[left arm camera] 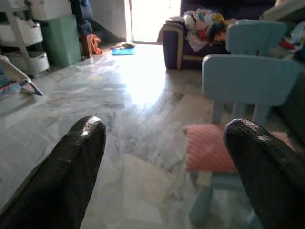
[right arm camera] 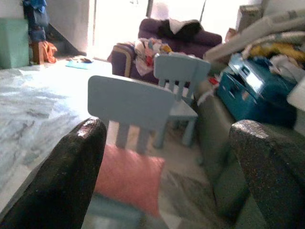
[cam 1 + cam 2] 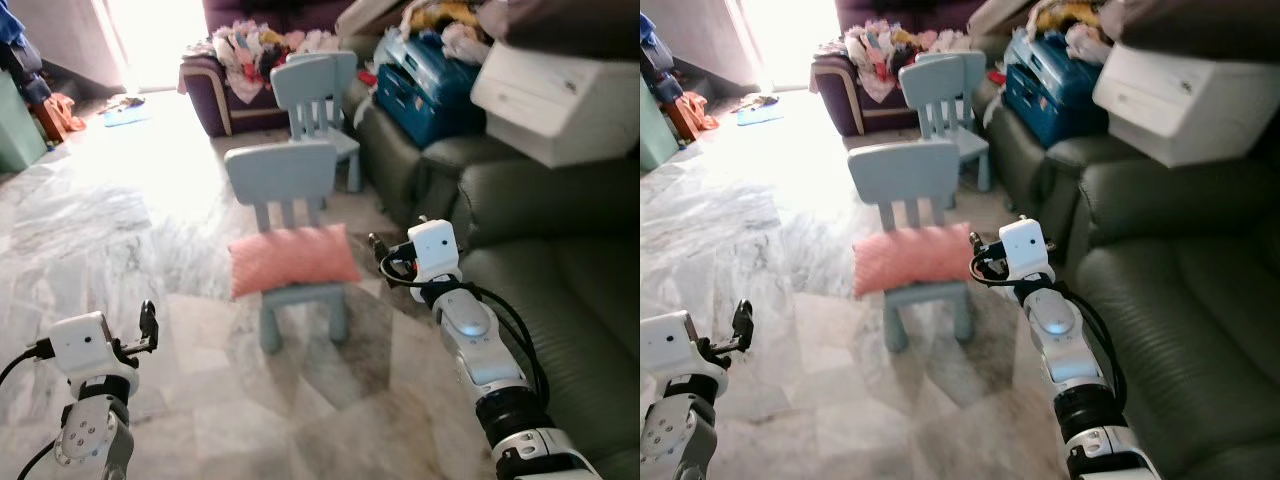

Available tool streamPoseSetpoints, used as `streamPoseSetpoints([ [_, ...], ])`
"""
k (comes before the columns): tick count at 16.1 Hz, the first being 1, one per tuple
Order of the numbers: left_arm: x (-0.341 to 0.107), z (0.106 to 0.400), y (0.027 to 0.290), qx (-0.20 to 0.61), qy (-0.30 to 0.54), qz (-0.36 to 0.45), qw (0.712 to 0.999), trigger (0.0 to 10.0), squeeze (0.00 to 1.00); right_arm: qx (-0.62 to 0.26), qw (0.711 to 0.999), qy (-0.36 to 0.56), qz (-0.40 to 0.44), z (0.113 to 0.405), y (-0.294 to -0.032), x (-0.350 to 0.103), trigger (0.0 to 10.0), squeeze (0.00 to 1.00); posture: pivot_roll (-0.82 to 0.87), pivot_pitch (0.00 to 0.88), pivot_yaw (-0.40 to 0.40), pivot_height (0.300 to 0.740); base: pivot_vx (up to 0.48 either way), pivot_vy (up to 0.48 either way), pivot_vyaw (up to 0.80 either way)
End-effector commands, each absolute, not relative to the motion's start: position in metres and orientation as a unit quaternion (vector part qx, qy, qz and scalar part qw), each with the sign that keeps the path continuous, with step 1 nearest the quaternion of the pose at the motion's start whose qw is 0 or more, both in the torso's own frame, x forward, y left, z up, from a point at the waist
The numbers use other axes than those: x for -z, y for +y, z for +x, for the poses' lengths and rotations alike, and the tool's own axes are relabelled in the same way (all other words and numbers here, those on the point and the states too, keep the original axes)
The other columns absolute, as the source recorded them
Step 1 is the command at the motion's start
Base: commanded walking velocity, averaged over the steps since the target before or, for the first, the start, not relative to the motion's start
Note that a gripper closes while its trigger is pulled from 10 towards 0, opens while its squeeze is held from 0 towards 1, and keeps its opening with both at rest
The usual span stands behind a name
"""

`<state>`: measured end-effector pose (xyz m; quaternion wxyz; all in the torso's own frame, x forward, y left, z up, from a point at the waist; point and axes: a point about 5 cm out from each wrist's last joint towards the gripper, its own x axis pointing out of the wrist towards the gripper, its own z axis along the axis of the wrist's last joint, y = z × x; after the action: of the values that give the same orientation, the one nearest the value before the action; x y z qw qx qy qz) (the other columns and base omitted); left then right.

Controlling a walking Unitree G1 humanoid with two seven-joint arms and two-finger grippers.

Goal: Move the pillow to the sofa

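Looking down at your scene, you have the pink pillow (image 3: 293,258) lying flat on the seat of the near blue chair (image 3: 286,215), overhanging the seat on both sides. A second blue chair (image 3: 318,100) stands just behind it, closer to the purple armchair (image 3: 215,95) heaped with clothes (image 3: 262,45).

Your right end effector (image 3: 377,246) is up at seat height, just beside the pillow's right edge, not touching it. From the right wrist view its fingers (image 2: 62,176) are spread wide, with the pillow and chair back framed between them.

Your left end effector (image 3: 148,325) sits low on the left over the marble floor (image 3: 110,230), well apart from the chair. Its fingers (image 1: 66,167) are spread wide too, nothing between them.

On your right runs the dark green sofa (image 3: 560,270), its near cushions bare. Further along it carries a blue case (image 3: 425,85) and a white box (image 3: 555,95), with more bundles on top.
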<state>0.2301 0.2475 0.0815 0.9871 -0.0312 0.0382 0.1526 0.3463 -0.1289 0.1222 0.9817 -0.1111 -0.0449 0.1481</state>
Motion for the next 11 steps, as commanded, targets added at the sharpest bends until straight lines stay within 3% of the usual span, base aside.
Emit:
streamPoseSetpoints([
  [1, -0.077, 0.228, 0.256, -0.167, 0.06, -0.018, 0.984, 10.0, 0.0, -0.16, 0.98, -0.058, -0.107, 0.348, -0.118, -0.128, 10.0, 0.0, -0.13, 0.0, 0.04, 0.74, 0.0, 0.0, 0.0],
  [5, -0.065, 0.238, 0.234, -0.091, 0.103, -0.006, 0.99, 10.0, 0.0, -0.138, 0.985, -0.041, -0.098, 0.35, -0.128, -0.122, 10.0, 0.0, -0.12, 0.0, 0.042, 0.74, 0.0, 0.0, 0.0],
  [9, -0.067, 0.252, 0.211, -0.048, 0.106, 0.005, 0.993, 10.0, 0.0, -0.053, 0.997, 0.013, -0.047, 0.354, -0.175, -0.112, 10.0, 0.0, -0.14, 0.0, 0.067, 0.74, 0.0, 0.0, 0.0],
  [11, -0.062, 0.248, 0.204, -0.033, 0.115, -0.002, 0.993, 10.0, 0.0, -0.047, 0.998, 0.036, -0.015, 0.35, -0.182, -0.106, 10.0, 0.0, -0.15, 0.0, 0.079, 0.74, 0.0, 0.0, 0.0],
])
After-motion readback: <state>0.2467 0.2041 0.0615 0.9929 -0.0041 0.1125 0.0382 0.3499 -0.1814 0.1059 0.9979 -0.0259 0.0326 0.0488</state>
